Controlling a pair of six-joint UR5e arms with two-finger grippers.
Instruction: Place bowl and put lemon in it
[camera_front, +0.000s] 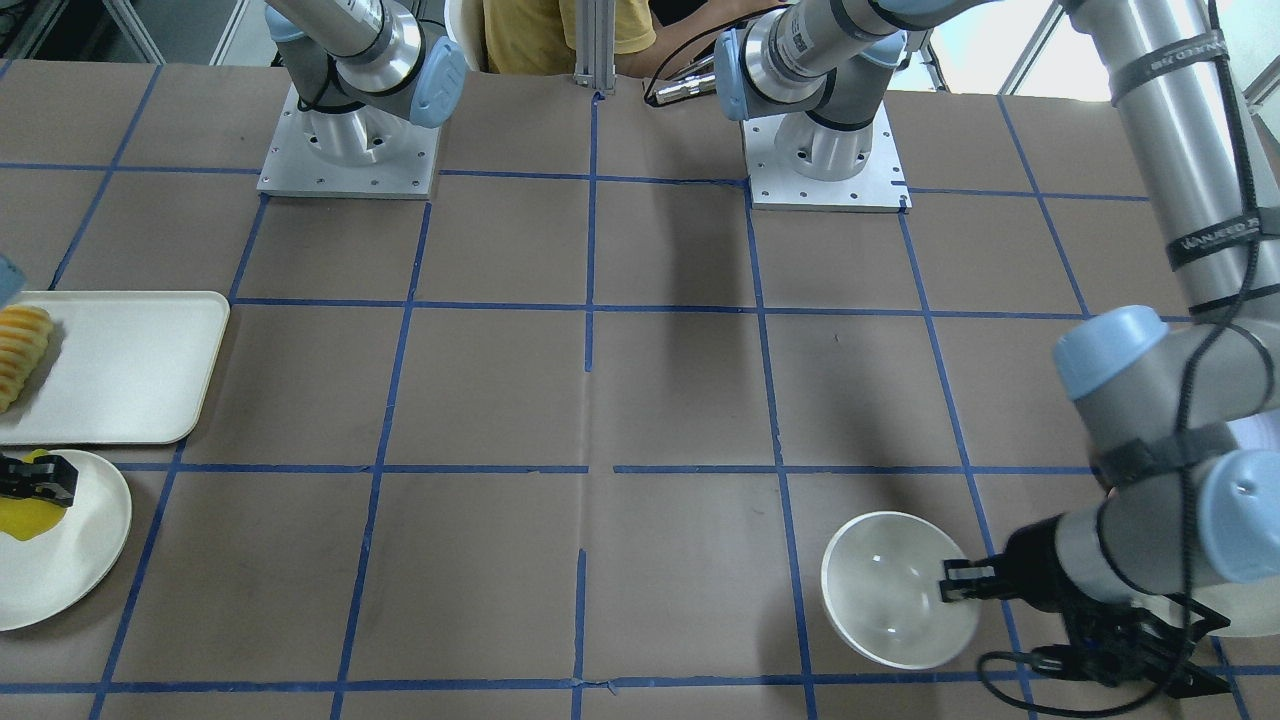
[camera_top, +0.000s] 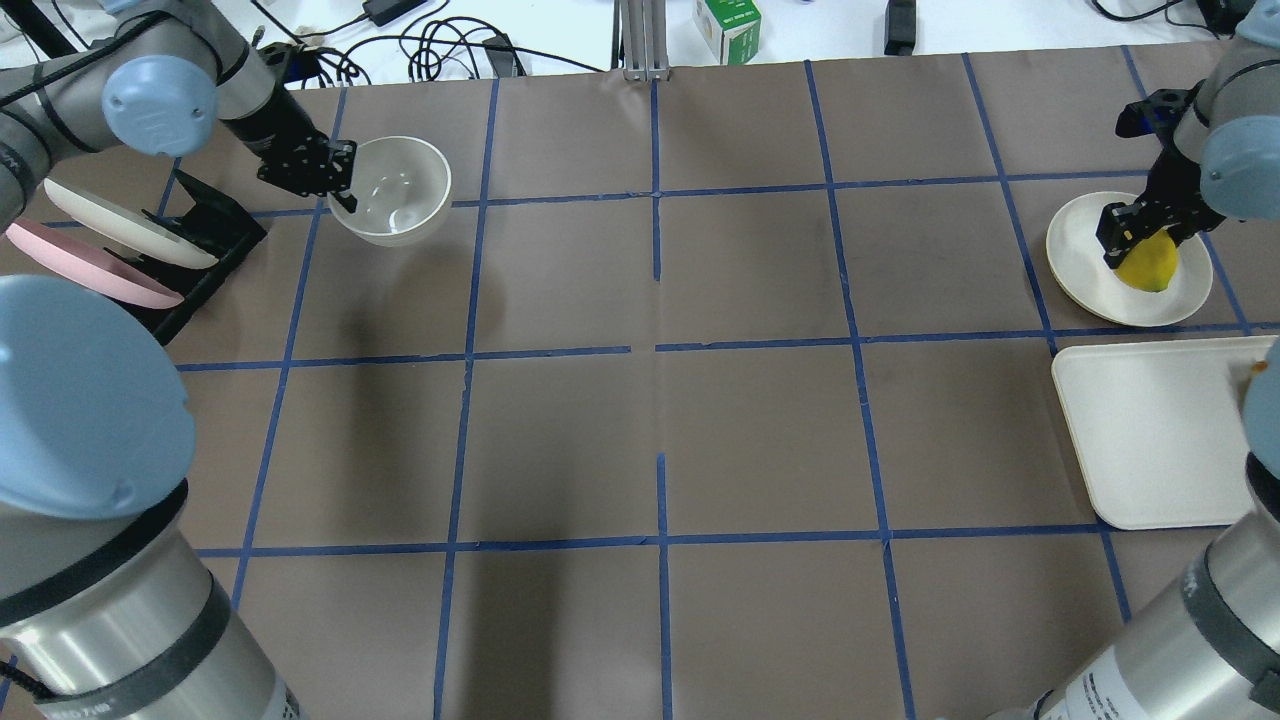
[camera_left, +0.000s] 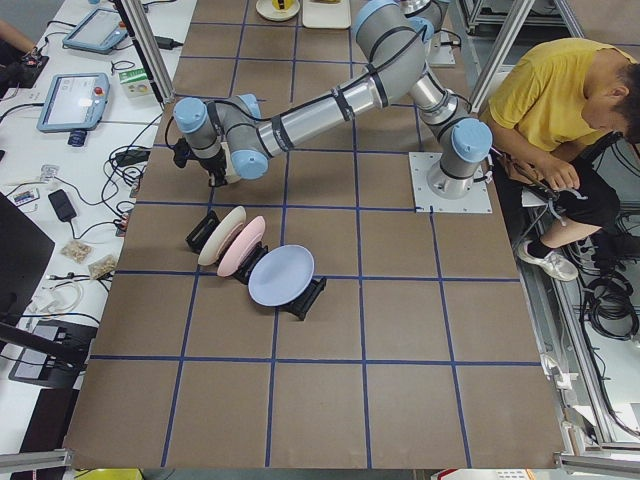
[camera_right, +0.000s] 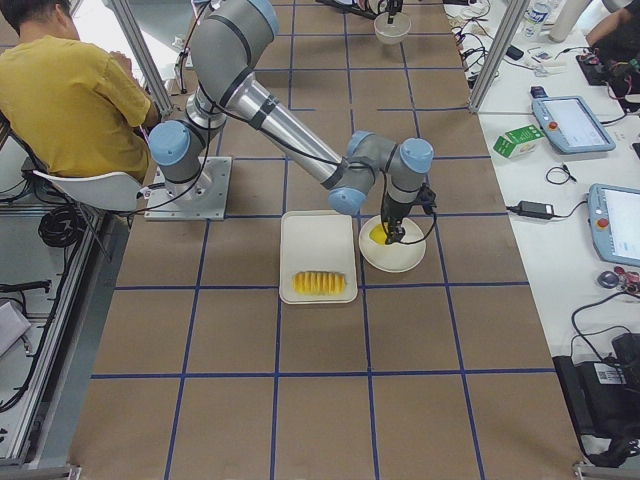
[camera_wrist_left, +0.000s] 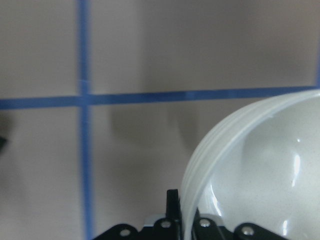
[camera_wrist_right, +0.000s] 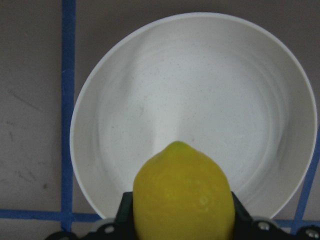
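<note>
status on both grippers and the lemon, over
Left gripper shut on bowl rim, beside plate rack. Right gripper shut on lemon at flat plate. Tray next to plate, nearer the robot.
</note>
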